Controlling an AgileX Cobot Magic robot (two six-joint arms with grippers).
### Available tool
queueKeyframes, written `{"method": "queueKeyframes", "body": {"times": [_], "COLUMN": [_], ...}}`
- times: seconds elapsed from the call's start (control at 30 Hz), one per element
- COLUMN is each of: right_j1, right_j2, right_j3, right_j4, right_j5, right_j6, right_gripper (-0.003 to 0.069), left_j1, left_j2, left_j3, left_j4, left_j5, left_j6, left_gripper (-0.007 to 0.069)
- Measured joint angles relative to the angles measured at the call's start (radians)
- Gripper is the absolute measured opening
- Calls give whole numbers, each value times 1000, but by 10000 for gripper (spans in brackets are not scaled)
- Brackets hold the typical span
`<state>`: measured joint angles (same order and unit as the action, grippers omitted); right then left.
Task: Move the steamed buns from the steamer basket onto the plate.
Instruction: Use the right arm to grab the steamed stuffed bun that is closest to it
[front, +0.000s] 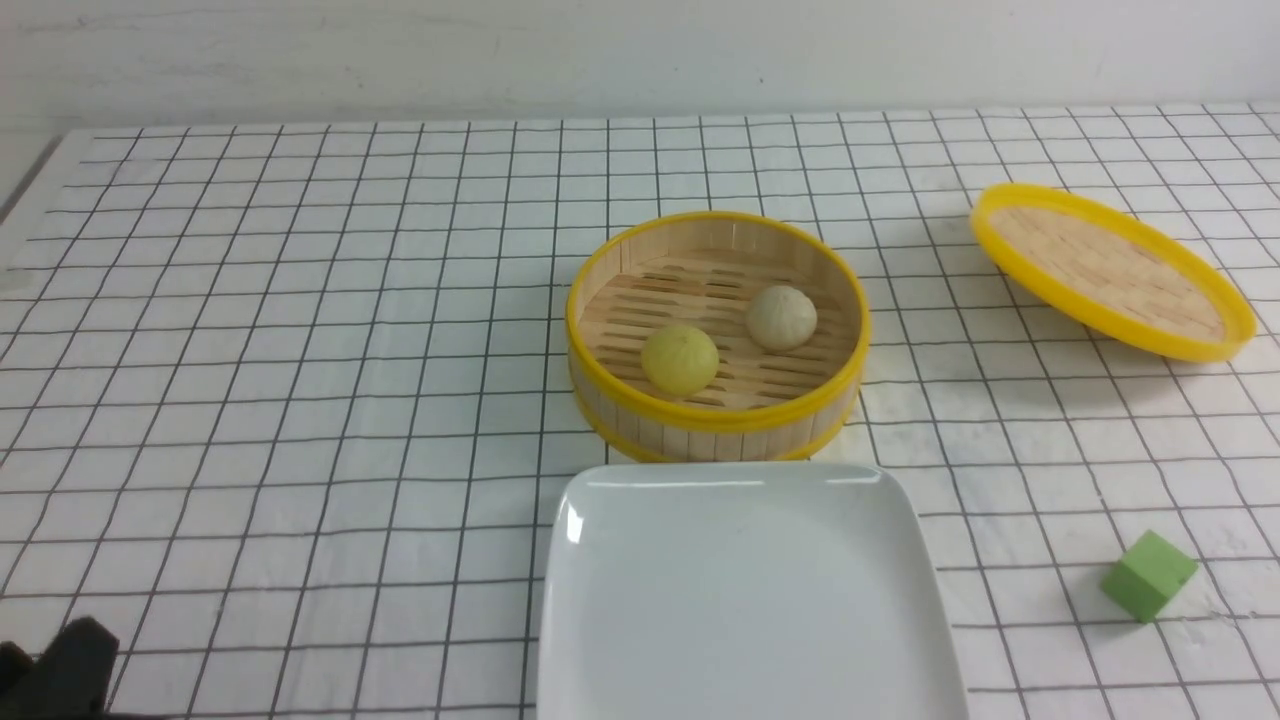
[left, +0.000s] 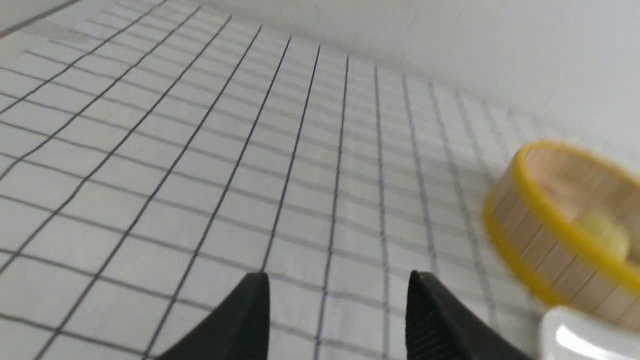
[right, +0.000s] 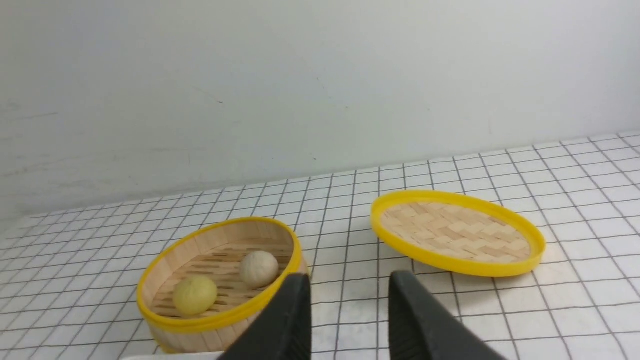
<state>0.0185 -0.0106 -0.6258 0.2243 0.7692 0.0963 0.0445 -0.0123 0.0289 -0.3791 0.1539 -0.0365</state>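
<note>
Two buns (front: 680, 358) lie in the basket (front: 715, 425); we judge them soft, light, best pinched gently across the dome. Left gripper (left: 339, 280) and right gripper (right: 348, 280) gape empty.

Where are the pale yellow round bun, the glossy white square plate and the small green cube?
Pale yellow round bun (front: 680, 358), front view, middle of its dome.
Glossy white square plate (front: 740, 600), front view, bare centre.
Small green cube (front: 1148, 577), front view, its middle.

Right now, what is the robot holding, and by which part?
Nothing. The left claw and right claw are open and empty; yellow bun and beige bun sit in the basket.
</note>
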Motion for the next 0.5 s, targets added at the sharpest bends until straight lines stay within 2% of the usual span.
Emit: {"method": "queueKeyframes", "body": {"times": [0.13, 0.33, 0.43, 0.5], "right_j1": [0, 0, 0, 0], "right_j2": [35, 133, 196, 266], "right_j3": [0, 0, 0, 0], "right_j4": [68, 172, 267, 387], "right_j5": [1, 1, 0, 0], "right_j6": [-49, -185, -271, -362], "right_gripper": [240, 240, 240, 240], "left_j1": [0, 0, 0, 0], "left_j2": [0, 0, 0, 0], "left_j3": [0, 0, -7, -65], "left_j4": [-229, -362, -369, -366], "left_j5": [-91, -154, -47, 109], "left_j6": [-94, -109, -46, 71], "left_gripper": [389, 389, 389, 389]}}
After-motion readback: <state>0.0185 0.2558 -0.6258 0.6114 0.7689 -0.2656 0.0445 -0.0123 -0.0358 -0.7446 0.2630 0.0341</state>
